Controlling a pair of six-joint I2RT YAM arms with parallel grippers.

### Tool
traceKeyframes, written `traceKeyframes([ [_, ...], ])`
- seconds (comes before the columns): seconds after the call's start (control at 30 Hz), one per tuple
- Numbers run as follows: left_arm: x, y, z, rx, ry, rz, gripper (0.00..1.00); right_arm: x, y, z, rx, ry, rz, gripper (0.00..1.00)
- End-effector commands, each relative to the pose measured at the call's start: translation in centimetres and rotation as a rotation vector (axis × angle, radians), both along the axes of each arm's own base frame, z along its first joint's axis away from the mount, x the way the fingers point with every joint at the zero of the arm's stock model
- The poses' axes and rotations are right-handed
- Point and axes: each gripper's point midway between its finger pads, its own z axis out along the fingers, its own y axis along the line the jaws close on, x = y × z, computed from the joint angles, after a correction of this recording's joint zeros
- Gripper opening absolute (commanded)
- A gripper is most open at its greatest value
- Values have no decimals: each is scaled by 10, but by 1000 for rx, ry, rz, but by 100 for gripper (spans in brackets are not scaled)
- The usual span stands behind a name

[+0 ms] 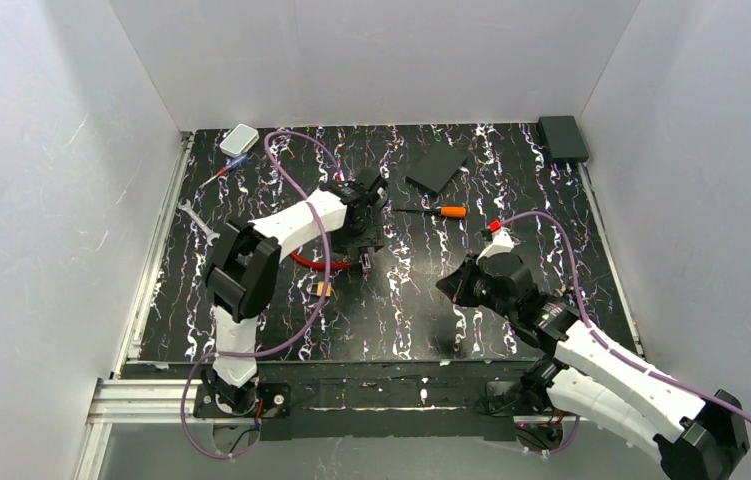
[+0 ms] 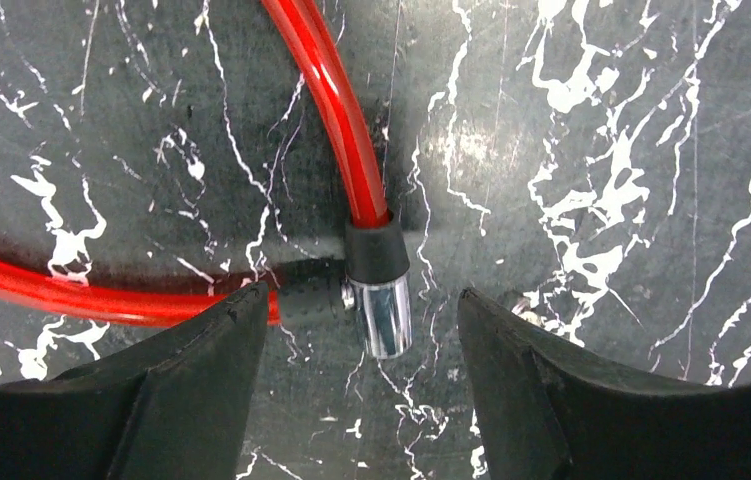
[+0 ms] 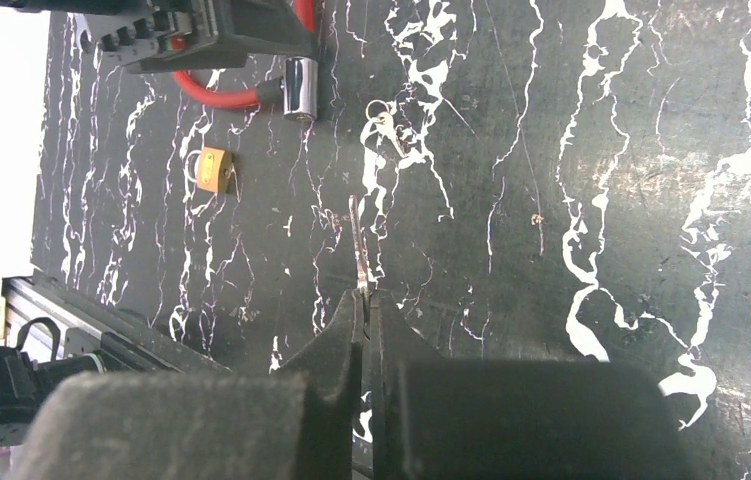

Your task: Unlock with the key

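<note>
Black desk [image 1: 401,310] veined in white, boxed in by plain white walls. Near the middle, under the left arm [image 1: 291,225], a red cable lock [image 1: 316,263], with a small brass padlock [image 1: 322,289] just beside its loop on the near side. Left jaws released, hanging low over the lock: dark fingers [image 2: 201,390] spread either side of the chrome lock end [image 2: 383,318], one well clear of it, the other close against the red cable [image 2: 323,95] and the black stub beside the chrome, contact there not discernible. Black collar [image 2: 376,250] between cable and chrome. Right arm [image 1: 591,370] bent in from the near right corner. Right jaws clenched on the key [image 3: 358,245], a thin silvery blade seen edge-on, poking straight out from between the fingertips [image 3: 346,330] over the desk, pointing roughly toward the chrome end but well apart from it. Beyond the blade's tip, a small wire ring [image 3: 380,110] lying flat; link to the key not discernible. Farther back: an orange-handled screwdriver [image 1: 446,211], a flat black plate [image 1: 437,168], a black box [image 1: 562,137] in the far right corner, a pale grey box [image 1: 239,138] in the far left, a silvery wrench [image 1: 194,218] by the left edge.
</note>
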Motion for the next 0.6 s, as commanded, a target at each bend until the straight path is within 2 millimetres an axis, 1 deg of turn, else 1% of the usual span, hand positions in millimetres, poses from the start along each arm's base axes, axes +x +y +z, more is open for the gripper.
traceKeyframes([
  [0.0, 9, -3, 4, 19, -15, 24, 66, 0, -6, 4, -6, -20, -21, 1],
  [0.1, 9, -6, -5, 28, 3, 20, 65, -1, -8, 4, -15, -23, -19, 1],
  [0.4, 4, -6, -28, 75, 36, 33, 61, -4, -10, 4, -20, -21, -11, 1],
  [0.5, 4, -6, -34, 87, 42, 41, 55, -5, -11, 4, -21, -20, -12, 1],
  [0.57, 4, -6, -40, 93, 48, 45, 48, -5, -12, 4, -23, -20, -14, 1],
])
